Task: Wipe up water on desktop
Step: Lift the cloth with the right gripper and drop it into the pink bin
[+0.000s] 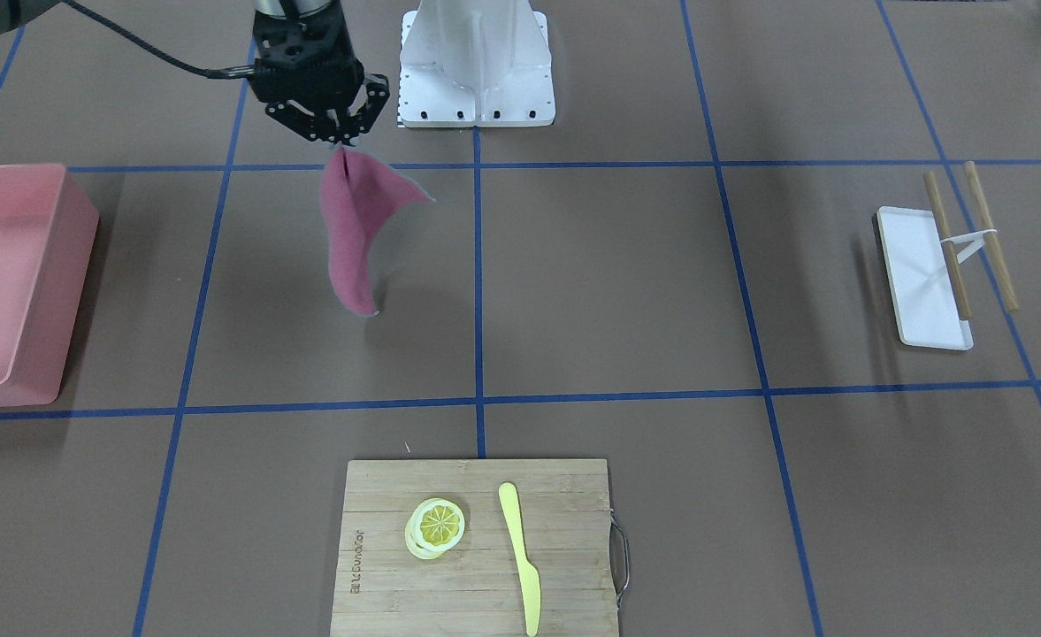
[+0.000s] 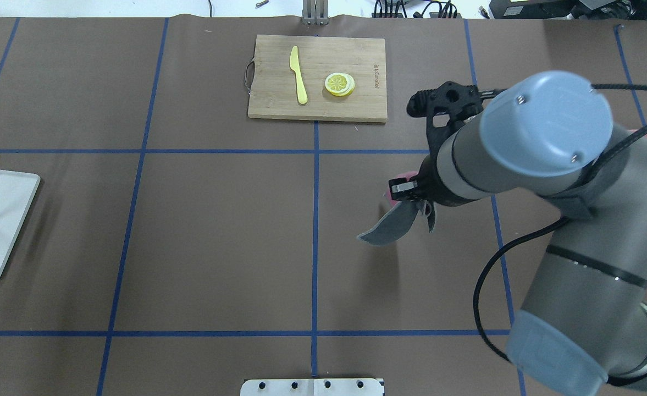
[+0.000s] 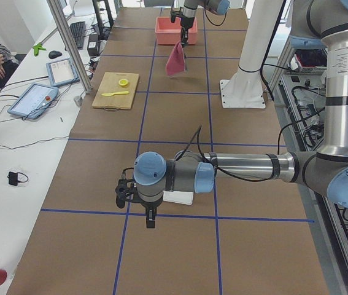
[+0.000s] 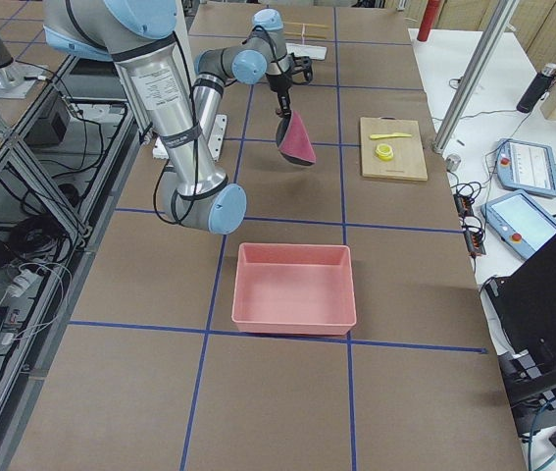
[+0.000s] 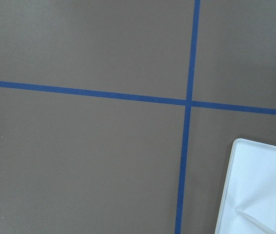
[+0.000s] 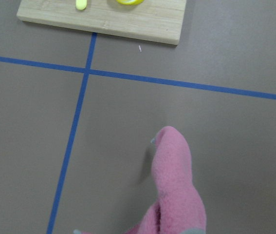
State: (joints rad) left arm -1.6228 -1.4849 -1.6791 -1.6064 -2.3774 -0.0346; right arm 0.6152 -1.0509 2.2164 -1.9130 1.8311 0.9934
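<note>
**Cloth in the air, no water in sight on the counter**

Seen from the operators' side and reading across, a pink bin (image 1: 73, 292) sits at the far left edge of the counter (image 1: 617, 292), out of the way. Beside it, near the robot's base, the right end effector (image 1: 336, 141) points down with its jaws pinched on one corner of a pink cloth (image 1: 352, 239), which hangs in a loose fold. Held like that, I'd say it can be carried across without dragging. Its low tip looks just clear of the brown top. The counter lies directly beneath the end effector and runs off to every side. I can't make out a wet patch anywhere, so whether any wiping is left is unclear. Front centre, well apart from the cloth, is a bamboo cutting board (image 1: 564, 531) carrying a lemon slice (image 1: 436, 526) and a yellow knife (image 1: 520, 557). Far right is a white tray (image 1: 914, 274) with wooden chopsticks (image 1: 989, 234) across it. The left end effector (image 3: 151, 218) hovers beside that tray, away from the work, and from the side camera alone I can't tell how its jaws stand
</note>
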